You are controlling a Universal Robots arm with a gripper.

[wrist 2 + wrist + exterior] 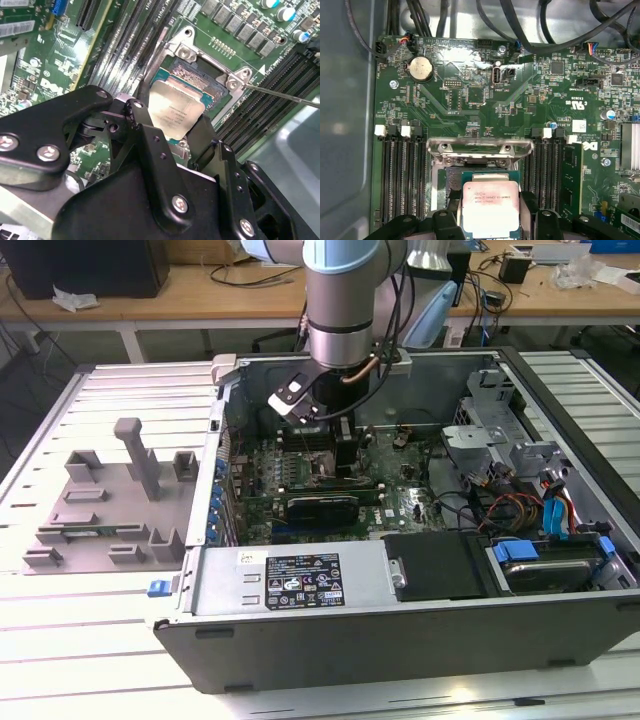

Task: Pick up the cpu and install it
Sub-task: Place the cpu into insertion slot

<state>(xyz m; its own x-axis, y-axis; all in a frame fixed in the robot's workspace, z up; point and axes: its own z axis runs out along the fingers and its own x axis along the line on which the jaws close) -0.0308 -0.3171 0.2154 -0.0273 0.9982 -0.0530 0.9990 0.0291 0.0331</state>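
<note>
The cpu (490,207), a flat square chip with a silvery top, sits between the black fingers (445,220) of my gripper (492,220), which is shut on its two opposite edges. In the second wrist view the cpu (175,114) hangs just over the dark socket frame (200,80), whose metal bracket (185,50) is swung open. In the first wrist view the socket frame (452,175) lies partly under the chip. In the exterior view my gripper (341,472) reaches down inside the open computer case (300,580) over the motherboard.
Rows of memory slots (400,175) flank the socket on both sides. A thin metal lever (280,95) sticks out beside the bracket. A grey tray with upright blocks (110,500) lies at the exterior view's left. Drive bays and coloured cables (540,510) fill the case's right.
</note>
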